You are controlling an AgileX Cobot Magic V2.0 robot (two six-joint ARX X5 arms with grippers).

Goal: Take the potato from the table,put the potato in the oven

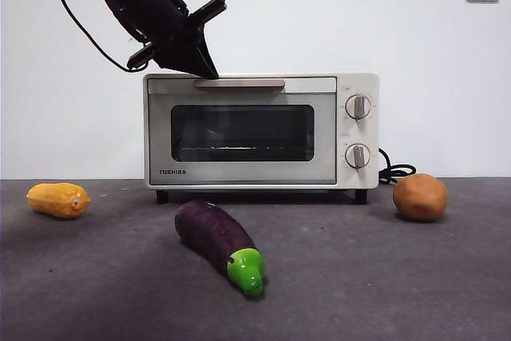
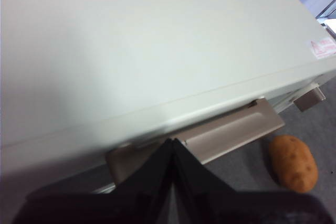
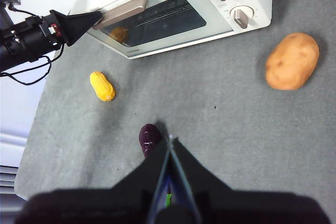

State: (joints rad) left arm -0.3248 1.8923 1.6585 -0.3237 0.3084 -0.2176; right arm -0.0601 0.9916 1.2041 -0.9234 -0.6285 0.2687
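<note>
On the far left of the dark grey, faintly mottled desk (image 1: 447, 293) lies a stubby yellow-orange ribbed vegetable (image 1: 58, 200) with a waxy sheen. Above and to its right the left gripper (image 1: 206, 69), black and wedge-shaped, hangs with its jaws pressed together and nothing between them, its tip just at the left end of the smooth beige bar handle (image 1: 239, 83). That handle crosses the top of the cream-white boxy TOSHIBA toaster oven (image 1: 261, 129), whose dark glass door is closed, with two round knobs at its right side and a black cord behind. In front of the oven rests a glossy purple eggplant with a bright green tip (image 1: 219, 243). The right gripper (image 3: 169, 145) hovers high outside the front view, jaws closed to a point and empty. At the right, the round, matte orange-brown potato (image 1: 420, 196) sits on the desk, just beside the oven's right corner.
</note>
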